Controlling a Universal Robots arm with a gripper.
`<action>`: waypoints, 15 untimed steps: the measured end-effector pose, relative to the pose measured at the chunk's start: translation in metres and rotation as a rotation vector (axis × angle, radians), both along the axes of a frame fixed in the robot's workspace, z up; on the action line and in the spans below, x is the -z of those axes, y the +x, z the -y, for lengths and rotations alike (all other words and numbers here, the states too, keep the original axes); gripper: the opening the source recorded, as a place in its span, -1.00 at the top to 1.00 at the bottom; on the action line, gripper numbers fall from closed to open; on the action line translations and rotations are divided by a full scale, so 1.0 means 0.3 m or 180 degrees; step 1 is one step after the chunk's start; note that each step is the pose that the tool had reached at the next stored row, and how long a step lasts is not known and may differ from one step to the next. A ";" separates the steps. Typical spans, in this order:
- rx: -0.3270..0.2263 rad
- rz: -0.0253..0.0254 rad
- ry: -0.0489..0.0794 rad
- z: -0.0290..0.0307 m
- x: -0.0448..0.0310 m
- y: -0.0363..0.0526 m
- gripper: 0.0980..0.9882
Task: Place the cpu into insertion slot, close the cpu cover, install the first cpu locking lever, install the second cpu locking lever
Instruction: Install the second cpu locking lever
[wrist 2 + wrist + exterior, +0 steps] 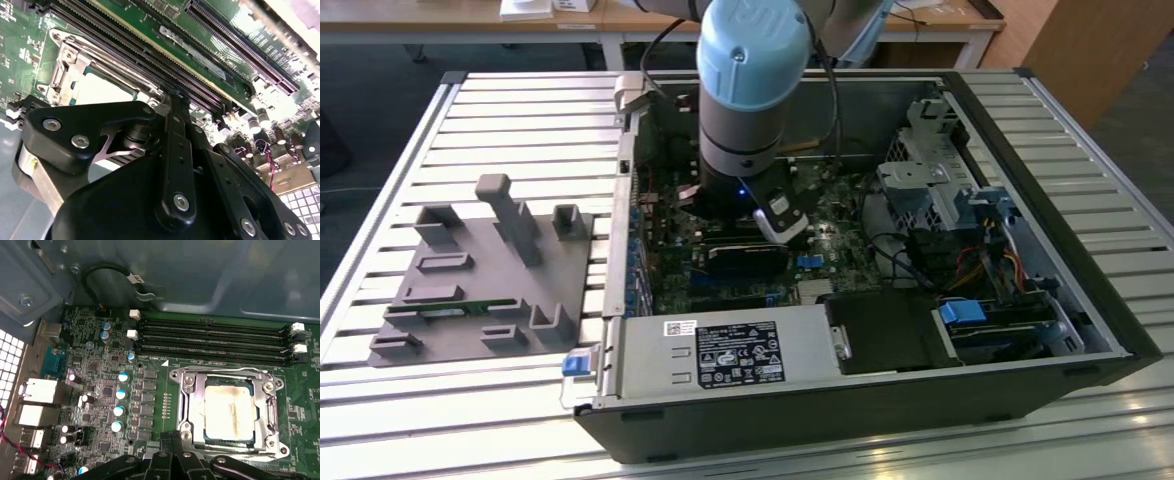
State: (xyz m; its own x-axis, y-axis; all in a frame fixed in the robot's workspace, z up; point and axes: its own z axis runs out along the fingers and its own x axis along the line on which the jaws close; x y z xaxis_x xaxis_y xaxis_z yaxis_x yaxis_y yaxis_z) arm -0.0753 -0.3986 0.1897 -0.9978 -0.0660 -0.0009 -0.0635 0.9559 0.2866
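Observation:
The cpu (230, 412) lies in its socket on the green motherboard (100, 365), its pale metal top facing up. The silver cpu cover (197, 405) lies flat around it as a frame. In the second wrist view the cpu (102, 90) and the cover (67, 65) sit just beyond the black gripper linkage. My gripper (172, 436) is shut, its fingertips pressed together with nothing between them, right at the socket's edge. In the exterior view the gripper (778, 232) hangs low inside the open computer case (1067, 300) over the board's middle.
Long memory slots (215, 337) run beside the socket. Several blue-topped capacitors (120, 395) stand on its other side. A black cable (100, 275) loops against the case wall. A power supply (720, 355), a drive cage (934, 180) and a grey fixture (480, 280) on the exterior view's left surround the work area.

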 end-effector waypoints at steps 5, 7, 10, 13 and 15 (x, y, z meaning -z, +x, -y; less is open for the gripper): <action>0.0000 0.0000 0.0000 -0.001 -0.002 -0.002 0.98; 0.0000 0.0001 0.0003 -0.001 -0.010 -0.002 0.98; 0.0000 0.0000 0.0000 -0.001 -0.027 -0.002 0.98; 0.0000 0.0000 0.0000 -0.001 -0.045 -0.002 0.98; 0.0000 0.0000 0.0001 -0.001 -0.059 -0.002 0.98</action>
